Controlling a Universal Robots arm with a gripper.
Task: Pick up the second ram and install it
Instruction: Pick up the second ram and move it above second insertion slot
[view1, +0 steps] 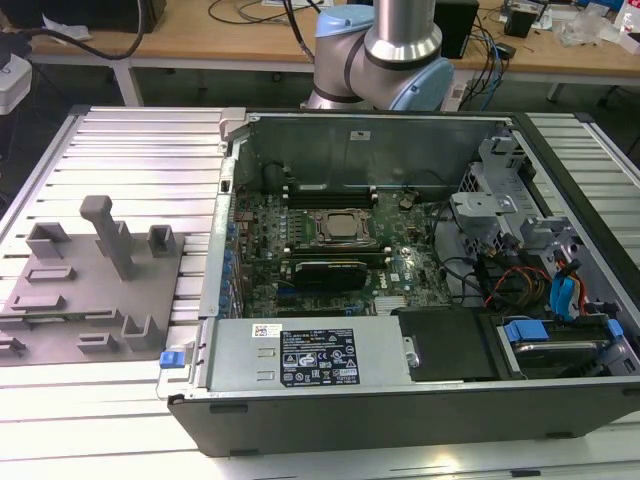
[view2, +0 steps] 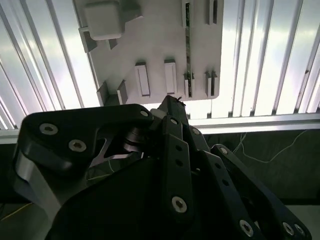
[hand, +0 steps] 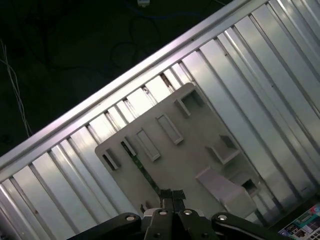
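I've got the tool (hand: 172, 194) hanging high over the grey tray (hand: 195, 145). In both wrist views its fingers are pressed together with nothing between them, so nothing is picked yet. The second ram (hand: 142, 167) is down in that tray, a thin dark strip standing on its long edge in a row of slots, with the moulded blocks around it and the tool well clear above it. In the exterior view the tray sits on the ribbed counter (view1: 120, 150) at the exterior view's left, just beside the open computer case (view1: 420, 415). The arm (view1: 400, 40) rises on the far side of the case. Inside the case, the memory slots (view1: 325, 192) run alongside the CPU socket (view1: 338, 227). I'd call this the approach to the pick, with the install not begun. The grasp calls for the tool to spread, turn so it closes across the strip's flat faces, and come straight down. In the first wrist view the tips seem to line up nearer one end of the strip, so I'd want to centre along its length so it lifts out of the slots level.
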